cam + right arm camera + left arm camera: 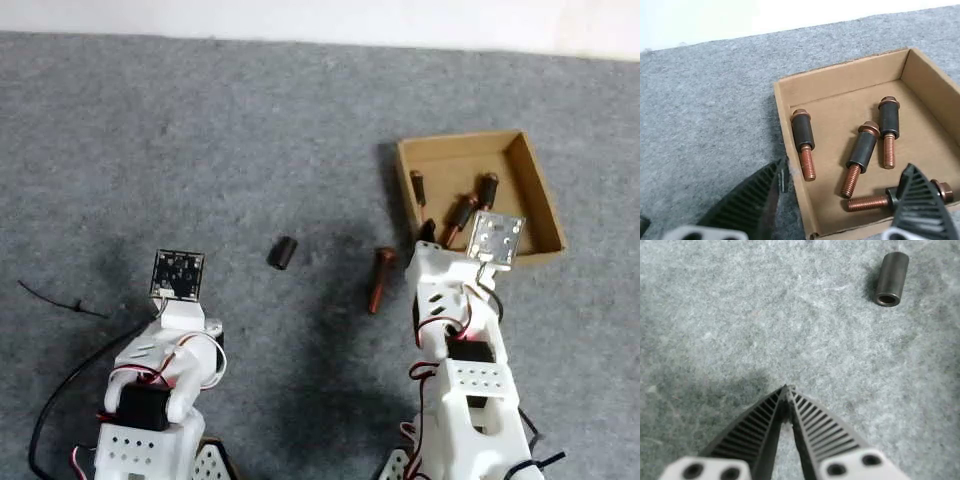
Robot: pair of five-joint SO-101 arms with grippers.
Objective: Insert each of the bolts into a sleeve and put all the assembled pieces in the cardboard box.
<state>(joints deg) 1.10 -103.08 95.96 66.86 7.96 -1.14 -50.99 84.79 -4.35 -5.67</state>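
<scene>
Last bolt and sleeve loose on counter (150, 130)
Left end effector (787, 392) closed, empty; open it and grip the sleeve (891, 279) ahead across its axis — bore faces it. Bolt (380, 280), near the box (840, 80), lies head far, shank near. Right end effector (846, 165) gapes over the box.

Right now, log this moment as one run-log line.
cardboard box: four assembled pieces | bolt: loose on mat | sleeve: loose, empty | left gripper: shut | right gripper: open at box
</scene>
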